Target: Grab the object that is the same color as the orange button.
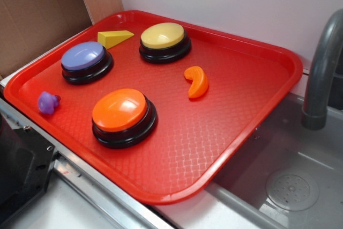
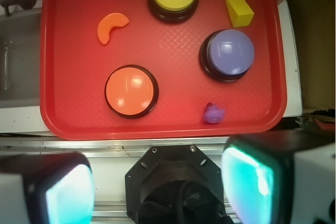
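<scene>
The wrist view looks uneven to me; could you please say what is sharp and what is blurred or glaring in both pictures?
Wrist view: tray and orange button sharp, gripper fingers blurred, glowing cyan; exterior view: even focus, soft glare on the orange button's dome.

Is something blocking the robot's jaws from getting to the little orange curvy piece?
Nothing visible does. The small glossy orange crescent piece lies alone on bare red plastic tray, apart from the large domed orange button. The open gripper is above, outside the tray's near edge.
</scene>
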You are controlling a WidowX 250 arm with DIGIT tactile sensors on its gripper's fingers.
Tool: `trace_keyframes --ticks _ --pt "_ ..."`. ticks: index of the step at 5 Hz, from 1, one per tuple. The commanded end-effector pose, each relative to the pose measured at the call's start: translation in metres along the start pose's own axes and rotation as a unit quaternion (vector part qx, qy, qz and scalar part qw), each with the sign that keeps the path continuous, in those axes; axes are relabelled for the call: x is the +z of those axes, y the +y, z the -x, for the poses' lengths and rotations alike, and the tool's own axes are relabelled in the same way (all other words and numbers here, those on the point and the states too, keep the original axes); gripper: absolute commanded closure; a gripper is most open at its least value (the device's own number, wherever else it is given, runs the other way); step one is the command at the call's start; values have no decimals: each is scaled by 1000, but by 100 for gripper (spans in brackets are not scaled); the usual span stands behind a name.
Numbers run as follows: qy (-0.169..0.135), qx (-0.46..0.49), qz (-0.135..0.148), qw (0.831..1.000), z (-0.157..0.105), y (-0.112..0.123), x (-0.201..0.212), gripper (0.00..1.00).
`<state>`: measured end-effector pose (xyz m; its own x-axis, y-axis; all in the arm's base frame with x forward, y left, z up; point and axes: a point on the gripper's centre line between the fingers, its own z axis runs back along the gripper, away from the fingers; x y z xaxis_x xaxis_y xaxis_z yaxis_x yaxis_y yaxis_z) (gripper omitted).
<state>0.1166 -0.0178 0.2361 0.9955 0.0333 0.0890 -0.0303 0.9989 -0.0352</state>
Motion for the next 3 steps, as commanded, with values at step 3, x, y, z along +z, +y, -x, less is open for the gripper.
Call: trace_keyframes --ticks 3 --pt "-43 112 42 992 -48 -41 -46 0"
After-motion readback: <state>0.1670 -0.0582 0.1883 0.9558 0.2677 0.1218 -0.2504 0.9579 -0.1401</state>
